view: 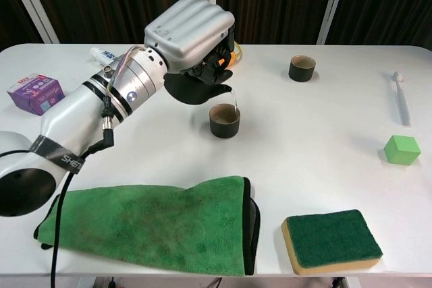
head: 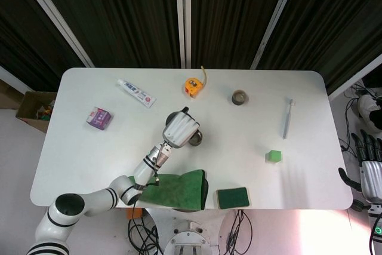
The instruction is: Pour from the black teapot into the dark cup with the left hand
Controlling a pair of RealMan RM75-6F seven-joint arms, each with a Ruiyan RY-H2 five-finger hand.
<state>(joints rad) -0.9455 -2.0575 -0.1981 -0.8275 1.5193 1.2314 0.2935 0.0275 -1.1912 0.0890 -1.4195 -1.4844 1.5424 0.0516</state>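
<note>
My left hand (view: 190, 32) (head: 179, 128) grips the black teapot (view: 196, 88), holding it tilted above the table with its spout over the dark cup (view: 224, 119) (head: 196, 140). A thin stream of liquid falls from the spout into the cup. The hand hides most of the teapot in the head view. A second dark cup (view: 302, 68) (head: 240, 97) stands at the back right. My right hand (head: 371, 171) hangs off the table's right edge, fingers apart and holding nothing.
A green cloth (view: 148, 224) lies at the front left, a green sponge (view: 331, 239) at the front right. A green cube (view: 402, 149) and a toothbrush (view: 401, 98) lie right. A purple box (view: 35, 92), toothpaste tube (head: 136, 92) and yellow tape measure (head: 192, 85) lie at the back.
</note>
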